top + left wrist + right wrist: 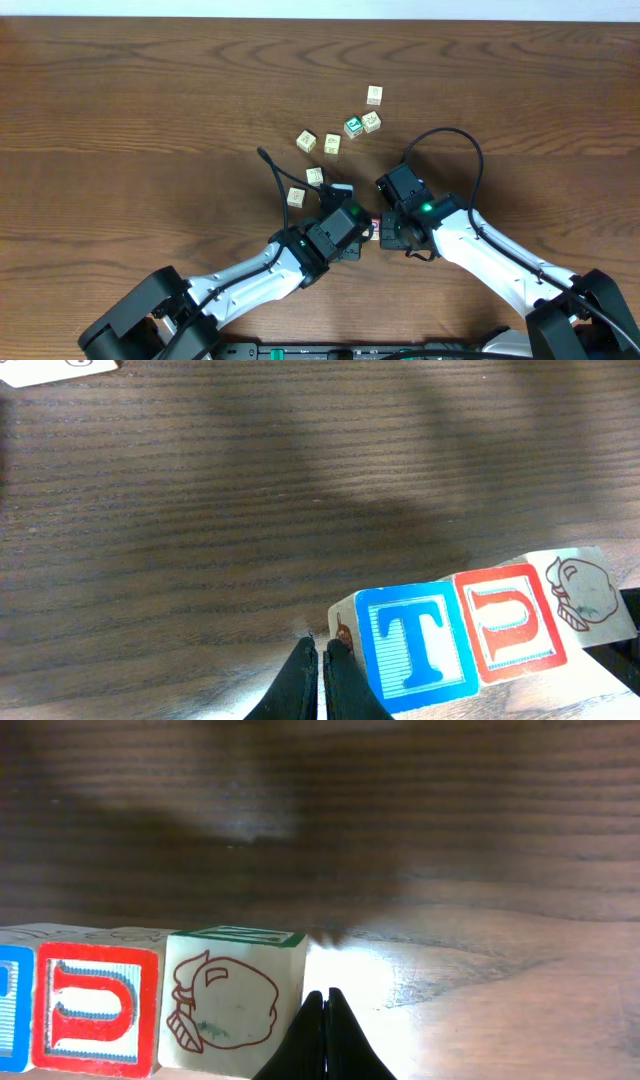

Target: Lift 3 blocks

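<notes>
The table (250,510) is shown in dark brown wood with fine, close grain. The blue block (417,650) is framed in bright blue, a blue T being set on a pale, finely lined ground. The red block (510,622), to its right, is framed in red, with a red letter on a pale blue lined ground. The cream block (590,592) is marked with a reddish-brown outline drawing and a faint green smudge; green edging is seen on its top face. Farther off, a green cube (353,126) is faced in green and white, and the farthest cube (374,95) is pale cream. The left gripper (320,685) and right gripper (325,1038) are black.
</notes>
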Controlling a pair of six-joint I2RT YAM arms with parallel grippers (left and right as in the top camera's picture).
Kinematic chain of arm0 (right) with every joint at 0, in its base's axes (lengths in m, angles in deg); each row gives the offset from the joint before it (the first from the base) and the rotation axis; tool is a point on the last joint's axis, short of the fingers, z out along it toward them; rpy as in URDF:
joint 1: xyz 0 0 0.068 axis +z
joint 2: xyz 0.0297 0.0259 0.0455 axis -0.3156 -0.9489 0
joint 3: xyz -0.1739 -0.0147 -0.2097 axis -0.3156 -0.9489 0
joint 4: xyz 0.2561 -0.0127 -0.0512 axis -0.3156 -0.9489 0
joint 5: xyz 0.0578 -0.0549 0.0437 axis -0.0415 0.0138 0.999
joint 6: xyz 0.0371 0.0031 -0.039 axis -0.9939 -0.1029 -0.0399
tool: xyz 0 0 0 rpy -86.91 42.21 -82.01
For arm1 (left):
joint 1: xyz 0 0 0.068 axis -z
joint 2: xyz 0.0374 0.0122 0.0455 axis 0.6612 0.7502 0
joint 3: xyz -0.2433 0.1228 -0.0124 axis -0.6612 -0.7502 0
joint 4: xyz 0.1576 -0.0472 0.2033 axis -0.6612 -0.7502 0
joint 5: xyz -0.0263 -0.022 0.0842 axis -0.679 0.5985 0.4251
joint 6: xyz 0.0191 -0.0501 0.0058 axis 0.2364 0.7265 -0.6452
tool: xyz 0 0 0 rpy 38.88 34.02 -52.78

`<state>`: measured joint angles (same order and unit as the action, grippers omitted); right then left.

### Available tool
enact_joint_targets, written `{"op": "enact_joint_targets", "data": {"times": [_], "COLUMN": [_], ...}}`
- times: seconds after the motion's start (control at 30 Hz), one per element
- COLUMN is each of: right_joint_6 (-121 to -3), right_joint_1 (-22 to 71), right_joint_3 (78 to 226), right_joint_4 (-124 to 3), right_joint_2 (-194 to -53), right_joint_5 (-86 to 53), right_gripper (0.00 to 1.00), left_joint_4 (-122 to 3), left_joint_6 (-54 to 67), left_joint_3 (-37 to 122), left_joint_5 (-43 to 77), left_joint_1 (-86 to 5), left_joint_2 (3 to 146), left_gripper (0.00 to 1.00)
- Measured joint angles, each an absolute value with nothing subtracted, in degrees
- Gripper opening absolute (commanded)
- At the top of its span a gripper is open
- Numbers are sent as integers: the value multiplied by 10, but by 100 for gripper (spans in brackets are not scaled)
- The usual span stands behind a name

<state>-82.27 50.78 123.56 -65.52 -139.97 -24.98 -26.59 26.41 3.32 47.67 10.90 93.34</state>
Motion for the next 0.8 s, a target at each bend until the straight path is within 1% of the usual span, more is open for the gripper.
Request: {"op": "enact_joint_targets", "data": {"times": [0.8], "right_joint_6": [-822], "right_joint_1": [508], "right_joint_3": [1236], "right_joint_4": [-652], "right_joint_2": [-1400], "right_joint_5": [-242], "right_gripper": [1], "left_joint_4": [-259], "left_joint_6": [272], "left_joint_3": [25], "left_joint_5": [474], "left_joint_1": [110], "left_joint_2": [937], "left_gripper": [7]}}
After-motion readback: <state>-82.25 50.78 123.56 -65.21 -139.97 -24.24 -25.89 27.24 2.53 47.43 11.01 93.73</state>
